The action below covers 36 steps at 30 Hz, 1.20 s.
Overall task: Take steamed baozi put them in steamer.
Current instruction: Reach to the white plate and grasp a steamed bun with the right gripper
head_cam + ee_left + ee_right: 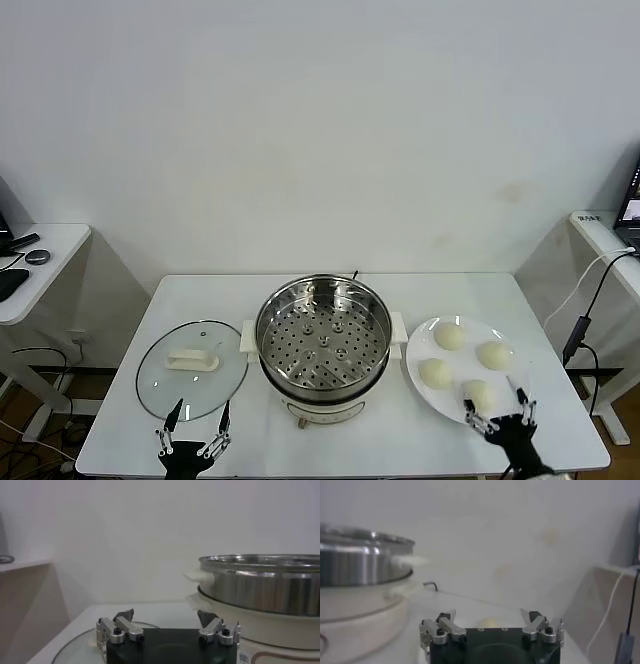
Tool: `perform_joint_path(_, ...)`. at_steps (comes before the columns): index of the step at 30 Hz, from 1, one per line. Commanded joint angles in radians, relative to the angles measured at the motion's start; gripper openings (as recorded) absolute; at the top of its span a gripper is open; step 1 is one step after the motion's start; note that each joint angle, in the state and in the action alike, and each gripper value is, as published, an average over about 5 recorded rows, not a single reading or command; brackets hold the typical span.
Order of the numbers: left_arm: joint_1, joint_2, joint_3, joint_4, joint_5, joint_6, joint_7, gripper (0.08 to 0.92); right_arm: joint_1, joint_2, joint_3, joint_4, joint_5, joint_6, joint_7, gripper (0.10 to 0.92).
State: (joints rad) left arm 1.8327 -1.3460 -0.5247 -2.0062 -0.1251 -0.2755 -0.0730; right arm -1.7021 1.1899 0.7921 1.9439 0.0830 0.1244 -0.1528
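Taking the steamer (322, 345) as the landmark at the table's middle: to its left, a glass lid (191, 368) is seen lying flat. At the near edge on that side, just in front of the lid, the left gripper (197, 428) is parked, its fingers spread wide and grasping nothing.

The steamer itself is seen uncovered, its perforated tray bare, no bun inside yet.

To the steamer's right, a white plate (423, 349) is found just beside the white handle, and the four baozi (450, 336) are gathered on it. They are round, so no long axis is to be reckoned with. At the plate's near rim the right gripper (499, 414) is held, fingers released wide and empty. The nearest bun lies just beyond those fingertips, toward the steamer's side, so the right arm is judged far the better placed for the pick.

In the right wrist view the buns are mostly hidden; both arms are cut off by the head view's lower edge.
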Motion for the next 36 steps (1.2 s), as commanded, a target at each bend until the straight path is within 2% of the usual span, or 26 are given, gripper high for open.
perform_joint_path(1,-0.014,0.001,0.0,0.007,0.012,-0.015,0.006,0.823,0.165,-0.263,0.061,-0.065,-0.209,-0.12,-0.091,0.823)
perform_joint_path(11,-0.042,-0.021,-0.002,0.022,0.041,-0.048,0.003,0.823,0.547,-0.574,-0.102,-0.324,-0.591,-0.107,-0.423,0.823)
perform_joint_path(15,-0.046,-0.03,-0.001,0.027,0.045,-0.057,0.003,0.823,0.749,-0.627,-0.276,-0.416,-0.666,-0.076,-0.542,0.823)
perform_joint_path(23,-0.052,-0.042,-0.013,0.026,0.05,-0.062,0.002,0.823,1.187,-0.643,-0.729,-0.595,-0.606,-0.052,-0.804,0.823)
perform_joint_path(29,-0.058,-0.051,-0.024,0.022,0.057,-0.06,-0.002,0.823,1.449,-0.567,-1.025,-0.699,-0.488,-0.074,-0.914,0.823)
perform_joint_path(36,-0.066,-0.06,-0.03,0.009,0.069,-0.054,-0.005,0.823,1.59,-0.504,-1.282,-0.773,-0.364,-0.161,-1.004,0.823)
